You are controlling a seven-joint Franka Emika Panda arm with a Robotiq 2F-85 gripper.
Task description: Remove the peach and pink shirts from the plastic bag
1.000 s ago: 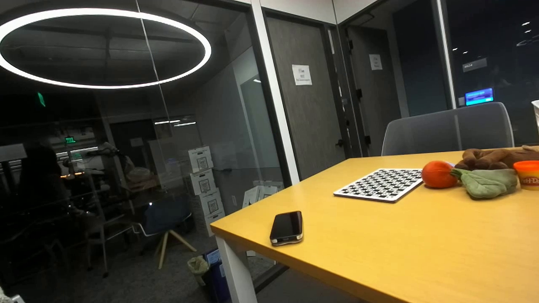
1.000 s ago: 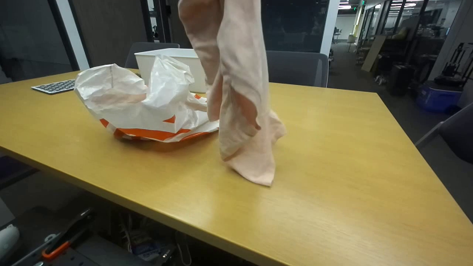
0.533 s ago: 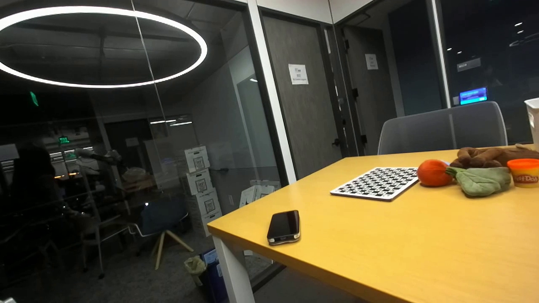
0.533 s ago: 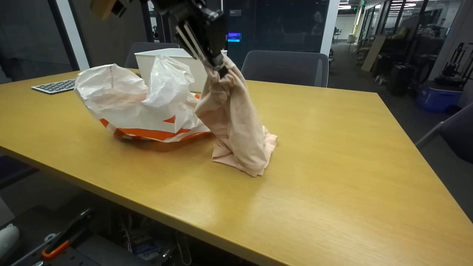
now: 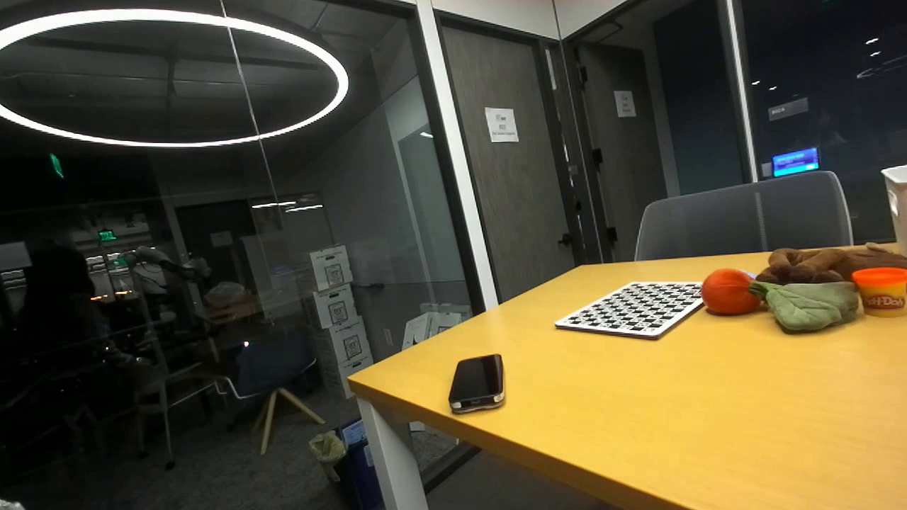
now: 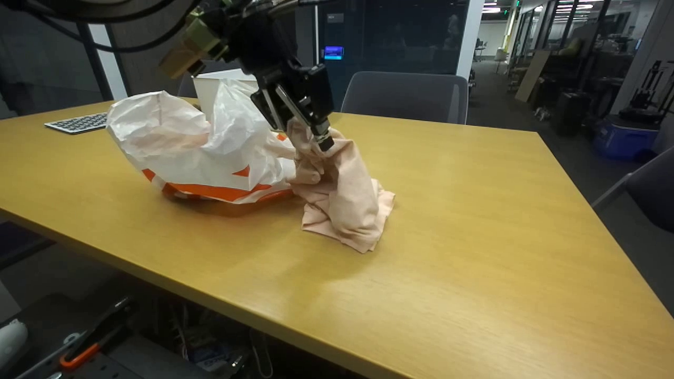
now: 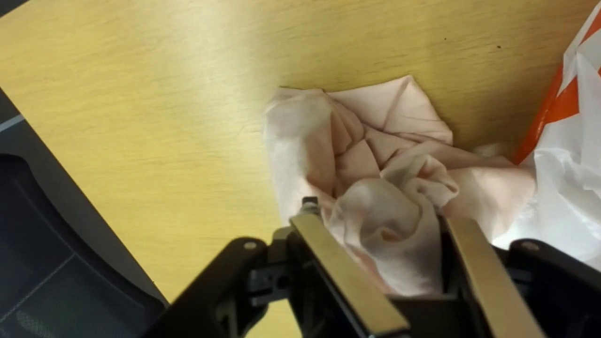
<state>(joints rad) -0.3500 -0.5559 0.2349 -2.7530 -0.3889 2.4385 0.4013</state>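
The peach shirt (image 6: 347, 200) lies crumpled on the table, its upper part bunched up at my gripper (image 6: 311, 132) in an exterior view. In the wrist view, my gripper (image 7: 377, 212) stands over the peach shirt (image 7: 389, 112) with its fingers (image 7: 345, 272) wide apart. A loose fold of the shirt sits between them. One end of the shirt reaches the plastic bag (image 7: 568, 155). The white plastic bag (image 6: 195, 163) with orange marks stands beside the shirt. A pale pinkish patch shows at the bag; I cannot tell whether it is the pink shirt.
A white bin (image 6: 210, 87) stands behind the bag. A checkered board (image 5: 634, 309), a phone (image 5: 477, 383), an orange toy fruit (image 5: 730, 291), a green cloth leaf (image 5: 811, 306) and a Play-Doh tub (image 5: 882, 301) are on the table. Chairs stand beyond the far edge.
My gripper has come down into view with the peach shirt, which hung in the air and now slumps on the table. The fingers have spread apart. The bag has barely moved.
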